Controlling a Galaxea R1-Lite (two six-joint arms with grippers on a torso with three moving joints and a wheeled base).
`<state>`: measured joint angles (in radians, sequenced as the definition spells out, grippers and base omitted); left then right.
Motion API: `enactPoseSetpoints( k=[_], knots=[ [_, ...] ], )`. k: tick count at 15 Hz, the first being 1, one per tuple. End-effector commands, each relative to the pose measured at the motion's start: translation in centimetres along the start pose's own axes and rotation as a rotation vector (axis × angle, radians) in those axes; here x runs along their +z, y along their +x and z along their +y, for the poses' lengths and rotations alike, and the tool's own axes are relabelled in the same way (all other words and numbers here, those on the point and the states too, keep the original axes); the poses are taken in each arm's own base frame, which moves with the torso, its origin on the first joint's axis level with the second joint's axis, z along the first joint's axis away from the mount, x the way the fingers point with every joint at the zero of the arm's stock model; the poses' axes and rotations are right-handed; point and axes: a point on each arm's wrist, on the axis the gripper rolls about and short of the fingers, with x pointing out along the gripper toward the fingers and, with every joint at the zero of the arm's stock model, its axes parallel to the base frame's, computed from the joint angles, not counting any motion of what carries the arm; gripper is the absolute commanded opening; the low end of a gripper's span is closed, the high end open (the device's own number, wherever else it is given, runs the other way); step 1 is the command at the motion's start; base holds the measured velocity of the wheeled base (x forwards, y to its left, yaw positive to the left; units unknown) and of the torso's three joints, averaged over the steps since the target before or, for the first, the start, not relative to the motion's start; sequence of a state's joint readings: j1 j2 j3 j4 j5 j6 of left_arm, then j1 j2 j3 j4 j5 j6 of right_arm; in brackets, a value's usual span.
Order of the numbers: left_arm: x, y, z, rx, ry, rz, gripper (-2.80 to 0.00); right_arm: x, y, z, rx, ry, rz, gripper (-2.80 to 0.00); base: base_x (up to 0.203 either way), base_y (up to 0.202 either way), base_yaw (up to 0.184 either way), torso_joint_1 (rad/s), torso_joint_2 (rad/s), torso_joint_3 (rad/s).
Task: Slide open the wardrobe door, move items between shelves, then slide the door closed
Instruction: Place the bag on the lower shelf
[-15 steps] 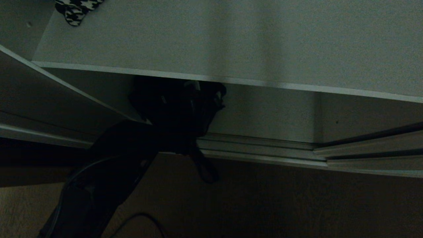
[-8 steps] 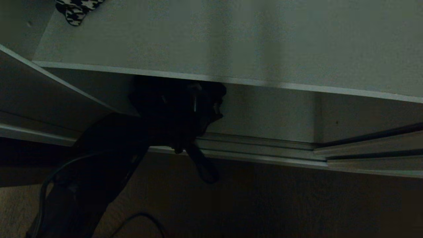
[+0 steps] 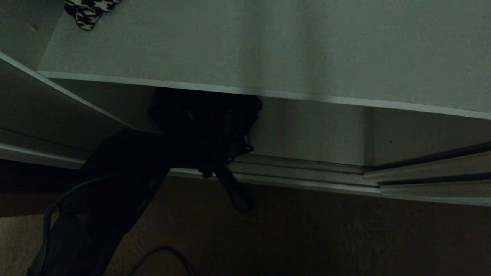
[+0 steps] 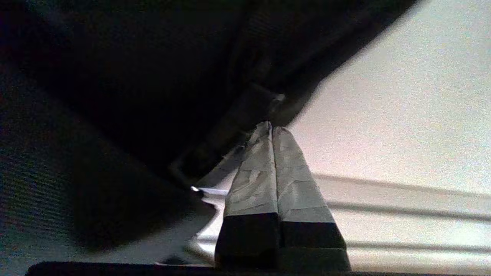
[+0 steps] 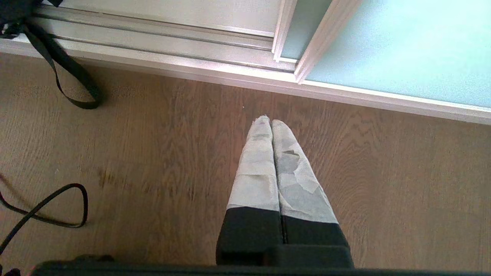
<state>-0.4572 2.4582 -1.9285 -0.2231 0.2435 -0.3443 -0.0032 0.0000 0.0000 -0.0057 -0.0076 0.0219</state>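
Note:
A floppy black bag [image 3: 203, 119] lies on the lower shelf [image 3: 314, 134], under the front edge of the upper shelf [image 3: 268, 50]. One of its straps [image 3: 234, 191] hangs over the door track onto the floor. My left arm [image 3: 115, 191] reaches up from the lower left to the bag. In the left wrist view my left gripper [image 4: 271, 124] is shut, its tips pinched at the edge of the bag's strap [image 4: 257, 96]. My right gripper [image 5: 270, 120] hangs shut over the wooden floor, holding nothing. The sliding wardrobe door [image 5: 402, 50] stands pushed to the right.
A black-and-white houndstooth cloth [image 3: 88, 13] lies at the back left of the upper shelf. The silver door track [image 5: 153, 50] runs along the wardrobe's foot. A black cable [image 5: 50, 207] loops on the wooden floor [image 5: 172, 153].
My left arm has shifted a little to the left and lower. Its hand end has tipped downward at the bag's right side. The bag's hanging strap has barely moved.

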Motion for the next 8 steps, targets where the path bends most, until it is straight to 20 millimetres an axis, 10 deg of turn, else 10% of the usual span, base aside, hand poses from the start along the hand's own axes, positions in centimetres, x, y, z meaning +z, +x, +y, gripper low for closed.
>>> enactPoseSetpoints(
  k=[1, 8],
  knots=[
    [-0.8, 1.4, 2.1, 0.040, -0.006, 0.004, -2.80, 0.0, 0.0, 0.0, 0.000, 0.000, -0.002, -2.80, 0.000, 0.000, 0.000, 0.000, 0.00, 0.000],
    [0.3, 3.7, 6.2, 0.047, -0.051, -0.225, -2.80, 0.0, 0.0, 0.0, 0.000, 0.000, -0.002, -2.80, 0.000, 0.000, 0.000, 0.000, 0.00, 0.000]
  ],
)
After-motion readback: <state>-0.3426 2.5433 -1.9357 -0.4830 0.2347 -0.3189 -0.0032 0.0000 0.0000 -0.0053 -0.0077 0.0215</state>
